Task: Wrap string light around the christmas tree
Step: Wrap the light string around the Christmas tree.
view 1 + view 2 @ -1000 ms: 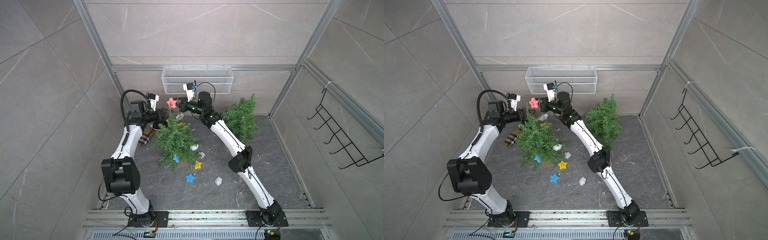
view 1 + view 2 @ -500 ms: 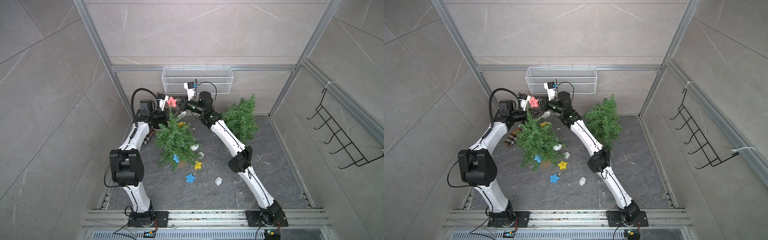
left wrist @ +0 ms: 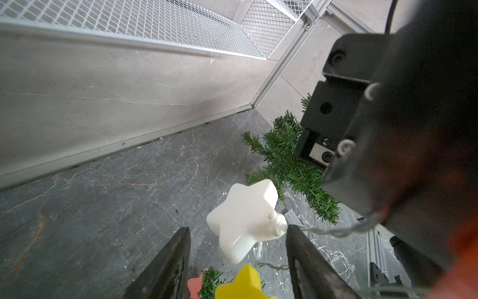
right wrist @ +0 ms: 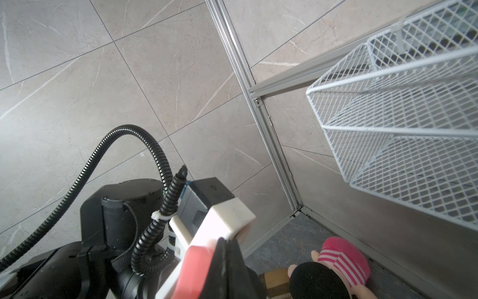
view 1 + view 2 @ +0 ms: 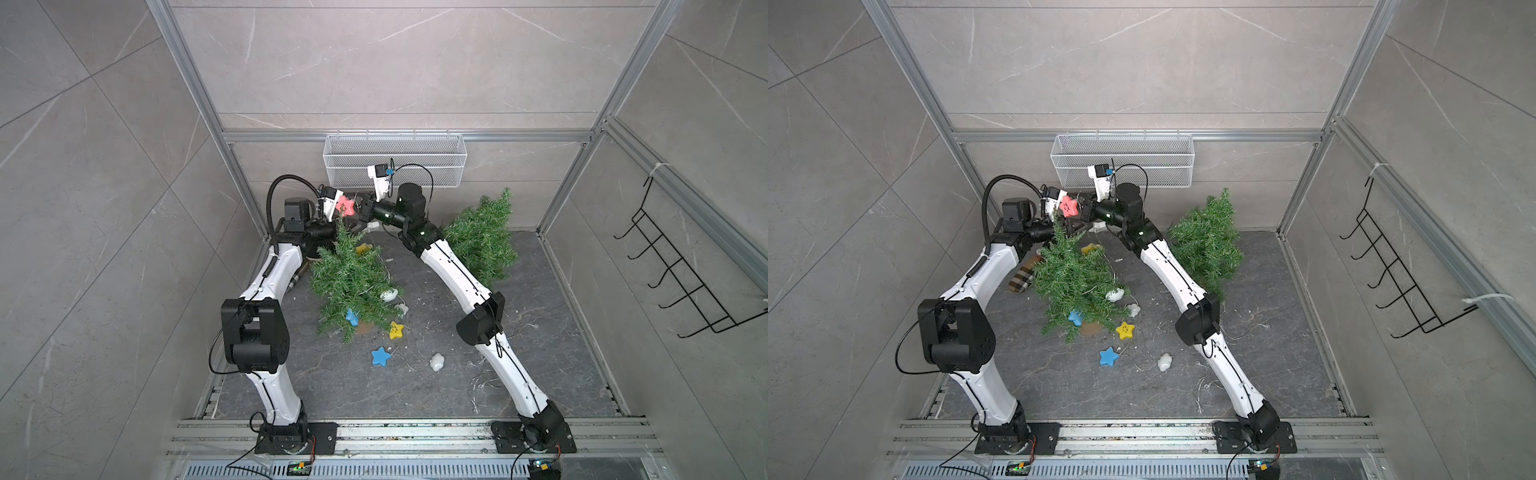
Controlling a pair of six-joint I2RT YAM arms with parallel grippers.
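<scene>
The christmas tree [image 5: 353, 278] stands in the middle of the worktop [image 5: 561, 332], tip toward 12 o'clock. Much of the string light [image 5: 1125, 330] lies slack by the tree's foot, toward 5 o'clock. Its red star [image 5: 345, 205] sits at the tip, and a white star [image 3: 245, 217] hangs in the air just behind the tip.

The right claw [image 4: 225, 248] is pinched shut beside the red star. The thin wire from the white star runs up to it, so it seems to hold the string aloft. The left claw [image 3: 238, 229] stands partly wide with nothing in it. The white star dangles right in front of its gap, toward 3 o'clock from it in the top views, and the wire runs roughly 9 to 3 across the tip. The left arm looks the nearer one for taking that star.

In both top views the tree's top screens the left claw. The wire is too fine to follow through the branches, and the right claw's exact contact with it is blurred.
</scene>
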